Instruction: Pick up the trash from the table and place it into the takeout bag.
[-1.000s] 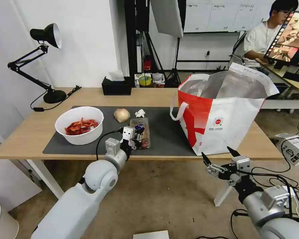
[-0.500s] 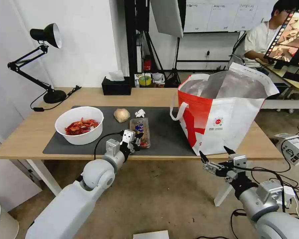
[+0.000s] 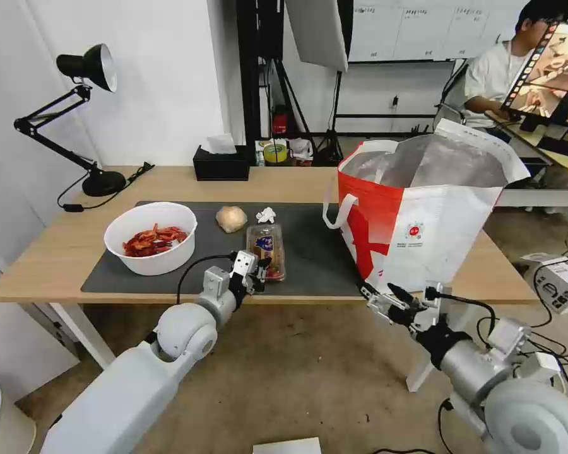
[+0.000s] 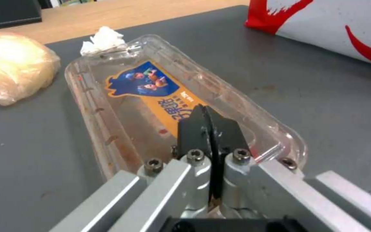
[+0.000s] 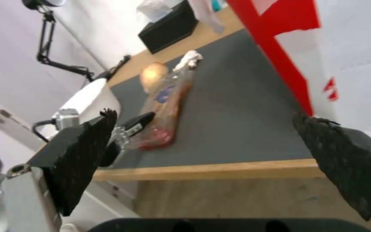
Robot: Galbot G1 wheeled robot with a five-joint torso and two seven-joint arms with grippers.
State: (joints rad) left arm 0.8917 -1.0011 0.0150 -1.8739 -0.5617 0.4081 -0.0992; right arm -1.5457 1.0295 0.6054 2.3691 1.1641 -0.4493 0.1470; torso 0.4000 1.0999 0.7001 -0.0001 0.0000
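My left gripper sits at the near end of the clear clamshell tray, its jaws clenched together just above the lid, as the left wrist view shows. My right gripper is raised in front of the desk's front edge, near the bottom corner of the takeout bag, with its jaws spread wide.

The tray lies on the dark grey mat with red bits at its near end and a blue and orange label under the lid. Just beyond it rests a small white tissue ball, touching or nearly touching the tray's far end, and beside that a beige lumpy ball. To the left stands a white bowl of red shells. The takeout bag stands open on the right, silver lining showing, one white loop handle drooping toward the tray.

At the desk's far edge sit a black tissue box and, in the left corner, a black jointed lamp. The desk is long and light wood on white legs, over a brownish floor. White walls and dark stands fill the room behind.
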